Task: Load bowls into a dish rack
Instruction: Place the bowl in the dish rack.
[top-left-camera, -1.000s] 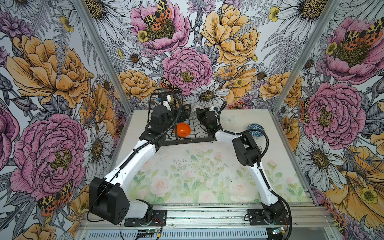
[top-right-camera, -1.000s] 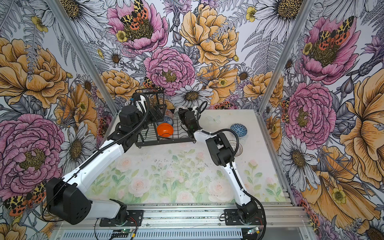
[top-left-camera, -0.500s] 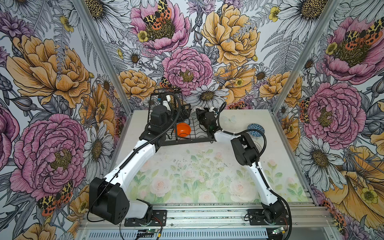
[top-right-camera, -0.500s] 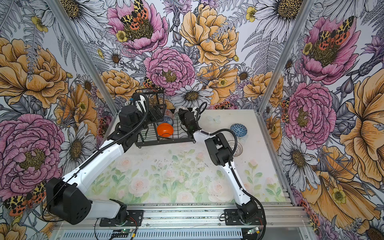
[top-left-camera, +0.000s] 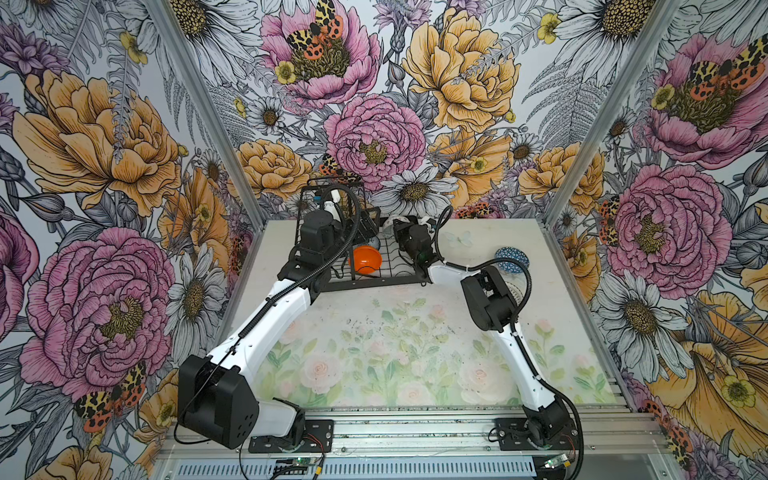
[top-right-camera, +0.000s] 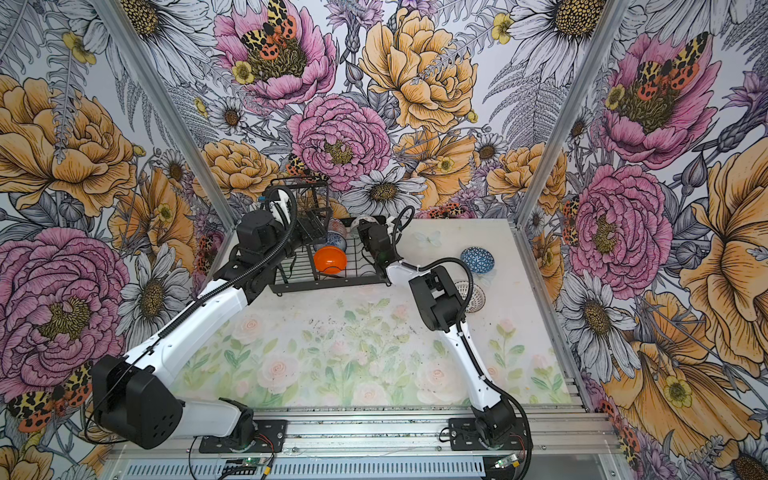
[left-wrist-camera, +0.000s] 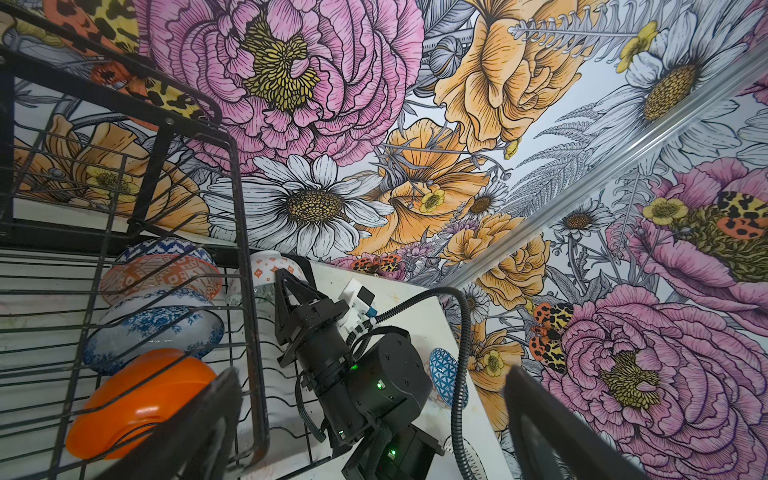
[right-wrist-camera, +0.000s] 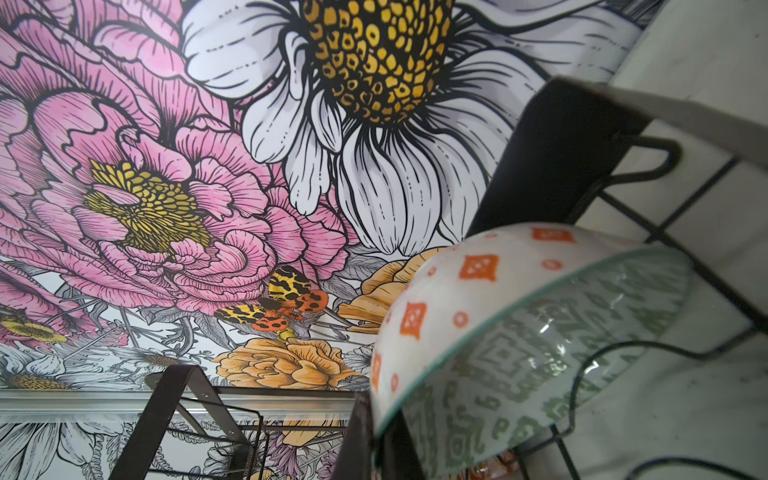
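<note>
One green-lined bowl (right-wrist-camera: 519, 345) sits, rim pinched, between the right jaws.

orange bowl (top-left-camera: 365, 261) stands on edge in black rack (top-left-camera: 374, 284), blue bowl (top-left-camera: 510, 259) outside.

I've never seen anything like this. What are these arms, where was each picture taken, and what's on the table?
Two robot arms, a left arm and a right arm, reach over a table. Two pictures look down from overhead; two come from wrist cameras. The dish rack holds an orange bowl and patterned ones. The right arm's jaws pinch the rim of an orange-and-green bowl; the left jaws are open. A blue bowl and a lattice bowl sit on the table.
</note>
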